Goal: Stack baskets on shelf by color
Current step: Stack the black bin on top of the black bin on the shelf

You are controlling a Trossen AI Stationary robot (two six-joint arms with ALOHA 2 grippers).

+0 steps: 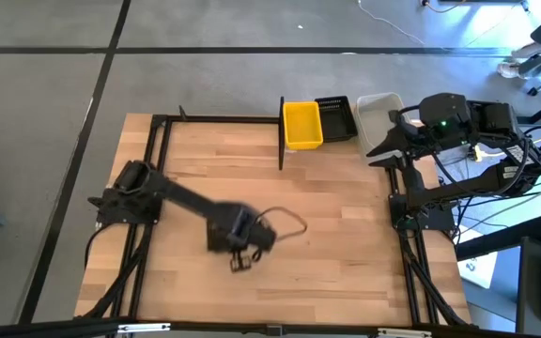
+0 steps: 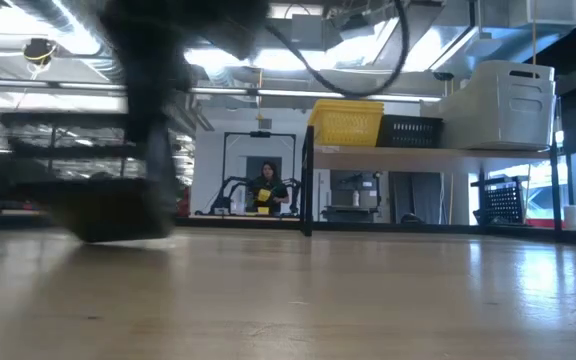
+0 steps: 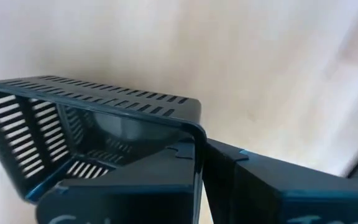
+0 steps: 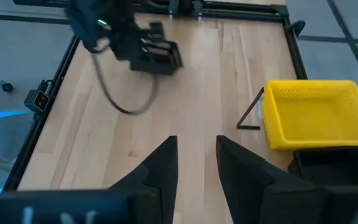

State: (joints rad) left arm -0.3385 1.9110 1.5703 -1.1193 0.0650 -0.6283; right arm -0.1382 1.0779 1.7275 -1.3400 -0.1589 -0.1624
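Note:
My left gripper [image 1: 238,252] hangs over the middle of the table, pointing down, shut on a black slatted basket [image 3: 73,130]. In the low view it is a dark blur [image 2: 108,210] just above the tabletop. On the shelf [image 2: 438,150] at the far right stand a yellow basket [image 1: 302,124], a black basket [image 1: 334,118] and a whitish basket [image 1: 380,117], side by side on their bottoms. My right gripper [image 4: 194,162] waits open, raised, beside the shelf's right end. My left gripper pinches one wall of the black basket near a corner of its rim [image 3: 196,149], with one finger [image 3: 123,193] inside the basket and the other [image 3: 272,186] outside. The fingers come from above, pointing down. The basket hangs below them, lifted clear of the table.
A loose black cable [image 1: 285,221] loops from my left wrist over the table's middle. Black frame rails [image 1: 153,169] run along the left and right sides. A thin black upright post [image 1: 281,131] marks the shelf's left end. A person [image 2: 266,188] stands far behind the table.

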